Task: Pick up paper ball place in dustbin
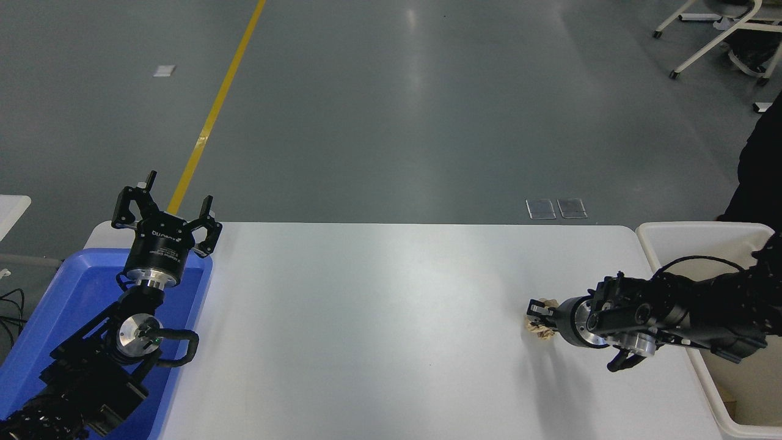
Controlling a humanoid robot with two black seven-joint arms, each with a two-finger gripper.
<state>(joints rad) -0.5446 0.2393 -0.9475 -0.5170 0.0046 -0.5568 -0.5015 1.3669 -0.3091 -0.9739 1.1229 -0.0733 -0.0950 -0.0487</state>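
Observation:
The tan paper ball (539,327) is pinched in my right gripper (540,318) at the right part of the white table (366,318); it looks squeezed and a little above the tabletop, its shadow lying below it. The right arm comes in from the right edge, over the near wall of the off-white dustbin (702,235), which stands just past the table's right end. My left gripper (165,211) is open and parked at the lower left over the blue tray.
A blue plastic tray (73,293) sits at the table's left end under the left arm. A person's dark sleeve (757,171) shows at the right edge behind the dustbin. Chair legs (702,36) stand at the top right.

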